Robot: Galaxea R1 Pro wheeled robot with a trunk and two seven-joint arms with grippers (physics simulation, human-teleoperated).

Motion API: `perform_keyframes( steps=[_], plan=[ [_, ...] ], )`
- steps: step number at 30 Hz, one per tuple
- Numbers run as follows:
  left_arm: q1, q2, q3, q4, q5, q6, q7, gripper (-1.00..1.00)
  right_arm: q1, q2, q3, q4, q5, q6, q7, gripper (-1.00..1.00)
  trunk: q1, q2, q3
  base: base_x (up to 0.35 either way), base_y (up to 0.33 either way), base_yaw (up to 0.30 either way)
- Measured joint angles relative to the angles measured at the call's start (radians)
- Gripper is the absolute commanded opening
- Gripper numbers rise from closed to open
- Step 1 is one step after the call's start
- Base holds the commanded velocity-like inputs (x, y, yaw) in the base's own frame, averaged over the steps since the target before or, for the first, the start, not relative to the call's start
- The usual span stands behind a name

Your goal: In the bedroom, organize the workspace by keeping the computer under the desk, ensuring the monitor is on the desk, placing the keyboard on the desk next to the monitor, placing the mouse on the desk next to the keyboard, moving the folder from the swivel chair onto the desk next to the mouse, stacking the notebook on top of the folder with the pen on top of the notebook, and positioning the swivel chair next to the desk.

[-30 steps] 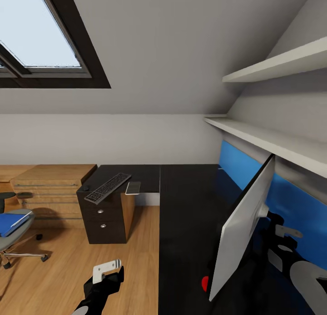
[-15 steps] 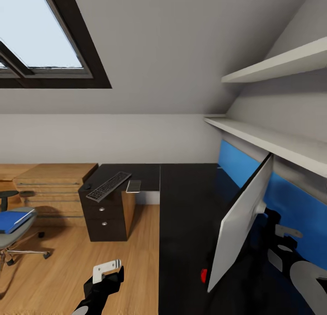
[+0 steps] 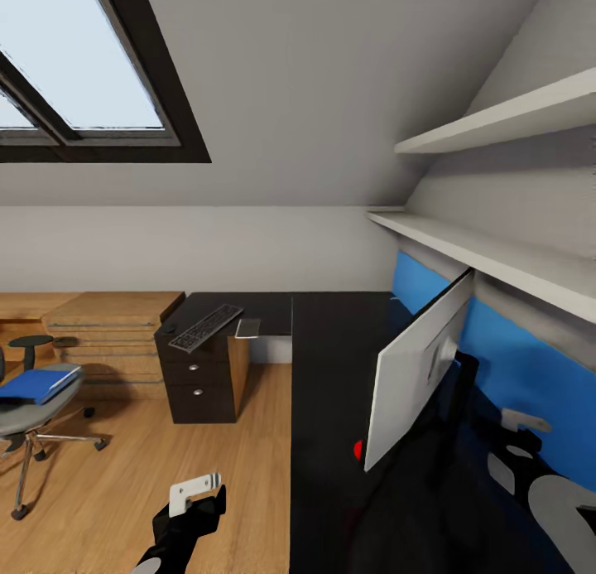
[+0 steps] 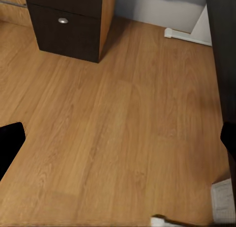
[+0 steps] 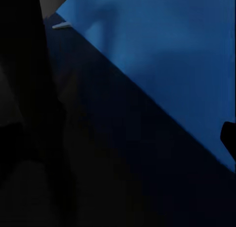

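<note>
Glossy black L-shaped desk (image 3: 348,367) stood on wooden floor (image 3: 116,491) under sloped skylight (image 3: 74,77); both grippers' jaw states couldn't be told.

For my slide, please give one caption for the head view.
Black L-shaped desk carrying tilted white-backed monitor and dark grey keyboard; blue folder on grey swivel chair.

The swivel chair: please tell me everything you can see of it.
The swivel chair stands upright on the wooden floor, apart from the black desk, in front of a light wooden chest. It has a grey seat, black armrests, and metal star legs on casters. A bright blue folder lies flat on its seat.
</note>
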State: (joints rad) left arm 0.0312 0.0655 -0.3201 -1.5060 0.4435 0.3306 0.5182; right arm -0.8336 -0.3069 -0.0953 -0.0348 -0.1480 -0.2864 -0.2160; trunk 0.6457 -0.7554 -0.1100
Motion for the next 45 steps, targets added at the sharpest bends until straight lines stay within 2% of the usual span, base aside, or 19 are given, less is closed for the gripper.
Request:
perform_keyframes(
  steps=[3, 5, 8, 12, 15, 16, 17, 18, 19, 20, 22, 29, 36, 39, 40, 45],
  plan=[
    [0.0, 0.0, 0.0, 0.0, 0.0, 0.001, 0.0, 1.0, 0.0, 0.004, -0.003, -0.05, 0.0, 0.017, -0.001, 1.0, 0.0, 0.0, 0.0, -0.336, 0.0, 0.0],
    [0.0, 0.0, 0.0, 0.0, 0.0, 0.001, 0.0, 1.0, 0.0, 0.023, -0.009, -0.1, 0.005, 0.084, 0.0, 1.0, 0.0, 0.0, 0.0, -0.336, 0.0, 0.0],
    [0.0, 0.0, 0.0, 0.0, 0.0, 0.001, 0.0, 1.0, 0.002, 0.031, -0.012, -0.143, 0.006, 0.134, 0.001, 1.0, 0.0, 0.0, 0.0, -0.332, 0.0, 0.0],
    [0.0, 0.0, 0.0, 0.001, 0.0, 0.002, 0.0, 1.0, 0.054, 0.037, -0.015, -0.264, 0.005, 0.197, 0.003, 1.0, 0.0, 0.0, 0.0, -0.263, 0.0, 0.0],
    [0.0, 0.0, 0.0, 0.002, 0.0, 0.002, 0.0, 1.0, 0.215, 0.045, -0.016, -0.579, -0.004, 0.323, 0.004, 1.0, -0.001, 0.0, 0.0, -0.082, 0.0, 0.0],
    [0.0, 0.0, 0.0, 0.002, 0.0, 0.002, 0.0, 1.0, 0.252, 0.047, -0.015, -0.65, -0.005, 0.358, 0.004, 1.0, 0.0, 0.0, 0.0, -0.038, 0.0, 0.0],
    [0.0, 0.0, 0.0, 0.002, 0.0, 0.001, 0.0, 1.0, 0.324, 0.055, -0.016, -0.781, -0.006, 0.427, 0.002, 1.0, -0.001, 0.0, 0.0, -0.024, 0.0, 0.0],
    [0.0, 0.0, 0.0, 0.002, 0.0, 0.002, 0.0, 1.0, 0.393, 0.071, -0.016, -0.905, -0.006, 0.484, 0.001, 1.0, -0.001, 0.0, 0.0, -0.019, 0.0, 0.0],
    [0.0, 0.0, 0.0, 0.003, 0.0, 0.002, 0.0, 1.0, 0.426, 0.084, -0.016, -0.964, -0.005, 0.508, 0.0, 1.0, -0.001, 0.0, 0.0, -0.004, 0.0, 0.0],
    [0.0, 0.0, 0.0, 0.003, 0.0, 0.002, 0.0, 1.0, 0.533, 0.166, -0.016, -1.184, 0.012, 0.612, -0.029, 1.0, -0.001, 0.0, 0.0, -0.003, 0.0, 0.0],
    [0.0, 0.0, -0.001, 0.006, -0.001, 0.001, 0.0, 1.0, 0.569, 0.222, -0.016, -1.27, 0.029, 0.64, -0.046, 1.0, -0.001, 0.0, 0.0, -0.022, 0.028, 0.0],
    [0.0, -0.001, -0.001, 0.013, -0.001, 0.0, 0.0, 1.0, 0.671, 0.295, -0.008, -1.419, 0.085, 0.659, -0.064, 1.0, 0.0, 0.0, 0.0, -0.092, 0.178, 0.0],
    [0.0, -0.001, -0.001, 0.015, -0.002, 0.0, 0.0, 1.0, 0.695, 0.308, 0.051, -1.446, 0.115, 0.654, -0.07, 1.0, 0.0, 0.0, 0.0, -0.125, 0.295, 0.0],
    [0.0, -0.001, -0.002, 0.016, -0.002, 0.0, 0.0, 1.0, 0.699, 0.31, 0.065, -1.447, 0.129, 0.648, -0.071, 1.0, -0.001, 0.0, 0.0, -0.095, 0.312, 0.0],
    [0.0, -0.001, -0.002, 0.018, -0.002, 0.0, 0.0, 1.0, 0.707, 0.31, 0.083, -1.449, 0.143, 0.631, -0.073, 1.0, -0.001, 0.0, 0.0, -0.079, 0.315, 0.0],
    [0.0, -0.001, -0.003, 0.019, -0.002, 0.0, 0.0, 1.0, 0.725, 0.311, 0.117, -1.45, 0.171, 0.583, -0.075, 1.0, -0.001, 0.0, 0.0, -0.036, 0.306, 0.0]
  ],
)
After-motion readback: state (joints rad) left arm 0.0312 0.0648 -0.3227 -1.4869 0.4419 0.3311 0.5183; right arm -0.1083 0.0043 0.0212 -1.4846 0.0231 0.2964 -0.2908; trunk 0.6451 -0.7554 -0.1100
